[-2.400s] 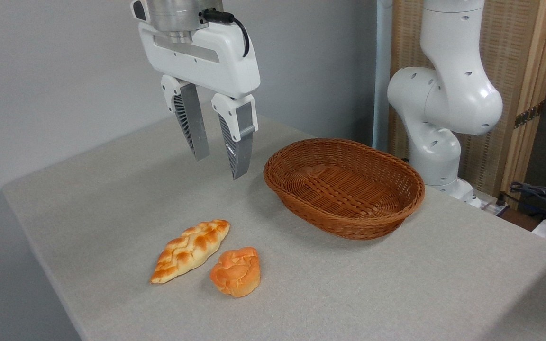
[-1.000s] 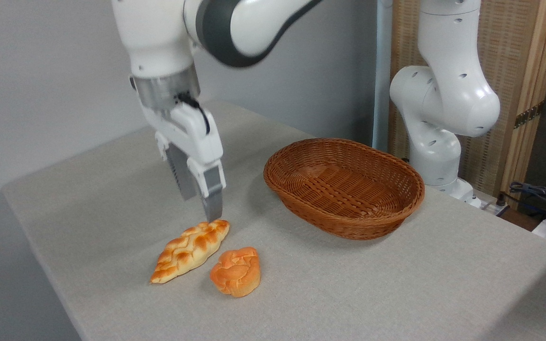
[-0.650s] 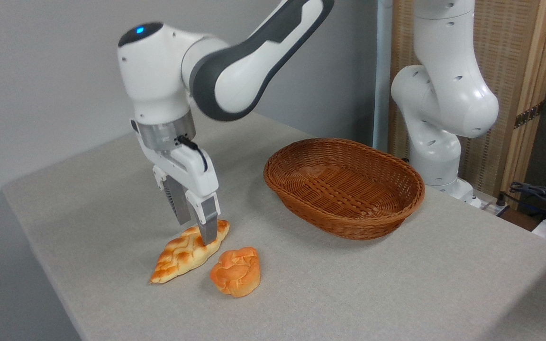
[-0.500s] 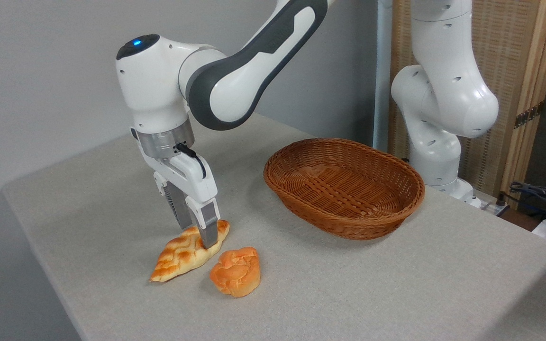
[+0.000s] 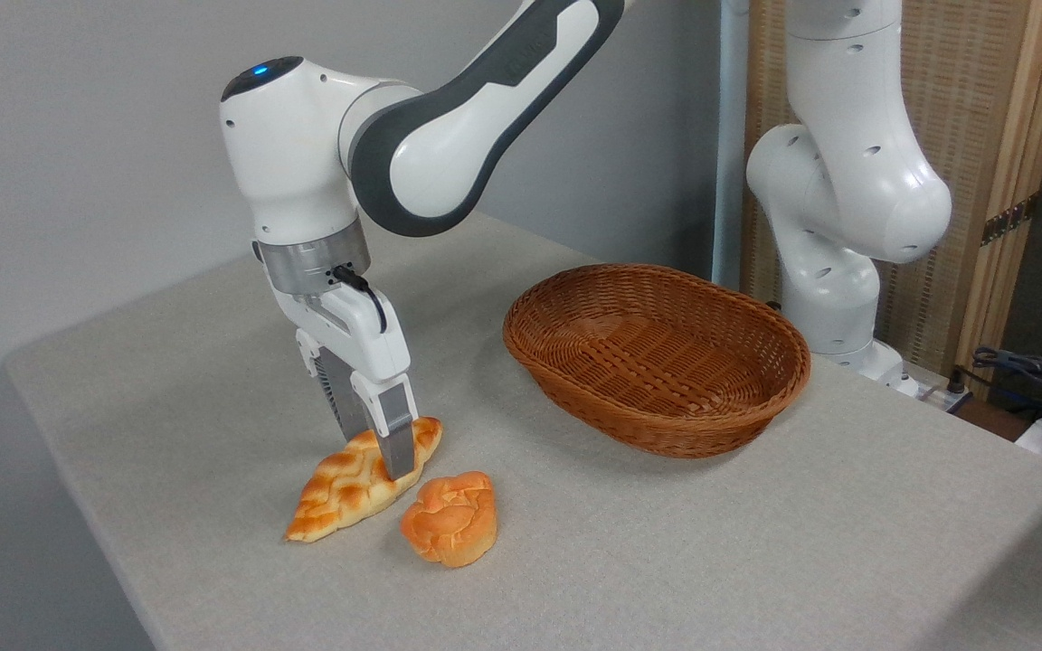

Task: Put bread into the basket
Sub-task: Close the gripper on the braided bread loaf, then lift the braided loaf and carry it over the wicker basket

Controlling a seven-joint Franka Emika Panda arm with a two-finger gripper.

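Sitting nearest the camera, just below and to the right of the claw, the orange bun [image 5: 449, 519] lies close beside the bread [image 5: 351, 483] without clearly touching it; it is not the target and should stay where it is. The bread rests on the table [image 5: 666, 542] directly under the claw [image 5: 381, 452], its far pointed end rising a little beyond the fingers. The claw straddles the loaf near that far end, one finger in front of it and one behind, though whether they grip it firmly cannot be told from this angle. Since a hold here is off-centre, the long near end will likely droop on lifting, so the grip wants to be snug and the rise slow and straight up, clear of the bun. Farther back and to the claw's right stands the basket [image 5: 575, 398], well apart and empty; the loaf must clear its rim before being lowered inside.
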